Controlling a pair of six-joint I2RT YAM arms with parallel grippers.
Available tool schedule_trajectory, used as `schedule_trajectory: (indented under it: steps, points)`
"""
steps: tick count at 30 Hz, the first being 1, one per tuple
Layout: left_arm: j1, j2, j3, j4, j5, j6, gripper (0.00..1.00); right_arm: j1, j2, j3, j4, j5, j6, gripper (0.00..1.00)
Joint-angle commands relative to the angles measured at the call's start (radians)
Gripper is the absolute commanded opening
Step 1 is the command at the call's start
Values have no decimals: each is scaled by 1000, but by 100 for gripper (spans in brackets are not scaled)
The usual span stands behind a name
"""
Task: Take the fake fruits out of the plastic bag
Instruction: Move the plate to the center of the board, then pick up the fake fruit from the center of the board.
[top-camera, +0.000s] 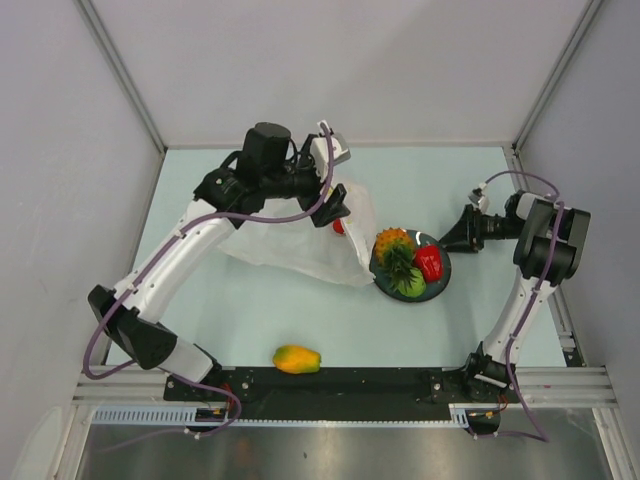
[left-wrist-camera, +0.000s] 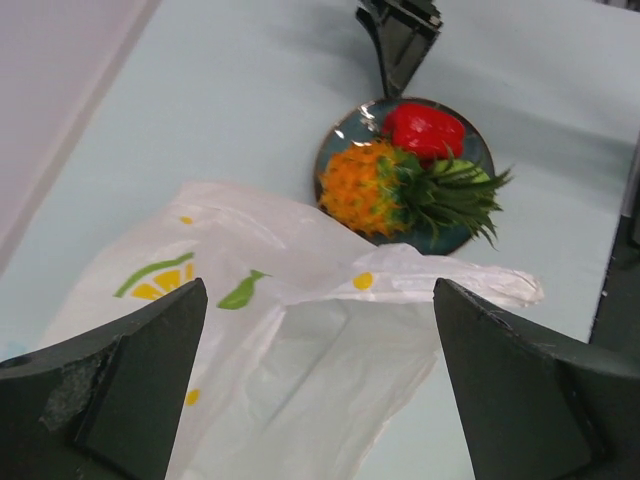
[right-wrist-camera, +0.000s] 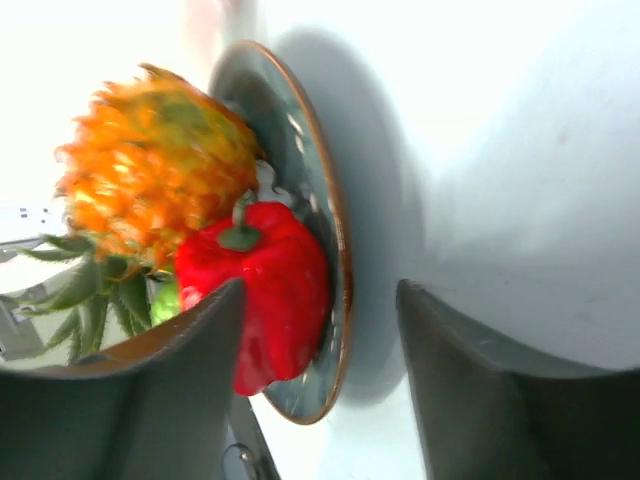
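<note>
The plastic bag (top-camera: 290, 245) lies crumpled left of the dark plate (top-camera: 441, 275). A small red fruit (top-camera: 339, 227) shows at the bag's right edge. The pineapple (top-camera: 393, 245), red pepper (top-camera: 429, 262) and green fruit (top-camera: 409, 286) sit on the plate. The mango (top-camera: 296, 358) lies on the table near the front edge. My left gripper (top-camera: 335, 205) hovers open over the bag (left-wrist-camera: 300, 380), fingers apart and empty. My right gripper (top-camera: 452, 237) is open beside the plate's right rim (right-wrist-camera: 335, 230), close to the pepper (right-wrist-camera: 270, 290) and touching nothing.
Grey enclosure walls stand on the left, back and right. A black rail (top-camera: 350, 382) runs along the table's front edge by the arm bases. The right gripper also shows in the left wrist view (left-wrist-camera: 398, 40), just beyond the plate (left-wrist-camera: 340, 135).
</note>
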Motion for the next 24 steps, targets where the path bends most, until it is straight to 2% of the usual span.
schedule_trajectory:
  steps: [1, 2, 4, 7, 8, 10, 11, 12, 13, 14, 16, 17, 19, 20, 22, 24]
  points:
    - [27, -44, 73, 38, -90, 29, 100, -58, -133, 79, -54, -113, -16, 84]
    - [39, -50, 61, 43, -98, 32, 100, -66, -148, 103, -77, -110, -30, 91]
    - [107, -69, 41, 50, -100, 3, 100, -77, -188, 131, -142, -96, -74, 98]
    - [242, -101, 0, 75, -71, -94, 100, -49, -338, 146, -111, -61, -56, 100]
    - [278, -116, -21, 89, -68, -133, 100, -20, -486, 101, 91, 127, 117, 100]
    - [372, -130, -43, 107, -71, -163, 100, 106, -684, -17, 354, 337, 272, 100]
    - [400, -136, -55, 122, -69, -187, 100, 160, -801, -82, 603, 402, 319, 100]
    - [451, -141, -61, 127, -66, -198, 100, 213, -969, -192, 716, 421, 349, 100]
    - [472, -147, -66, 132, -68, -204, 100, 341, -1031, -217, 813, 427, 379, 100]
    - [487, -149, -74, 133, -74, -206, 100, 415, -1061, -220, 900, 427, 440, 100]
    - [512, -166, -88, 138, -87, -195, 100, 580, -1069, -152, 886, 444, 447, 100]
    - [519, -178, -115, 142, -97, -191, 100, 756, -1057, -118, 807, 477, 426, 99]
    - [533, -227, -159, 190, -106, -195, 100, 955, -995, -46, 704, 509, 288, 95]
    - [539, -247, -208, 207, -110, -201, 100, 1141, -974, -41, 629, 573, 242, 94]
    - [549, -309, -258, 253, -135, -214, 100, 1289, -902, -42, 560, 626, 104, 91]
    - [558, -351, -322, 274, -170, -240, 100, 1409, -853, -45, 544, 723, 149, 91]
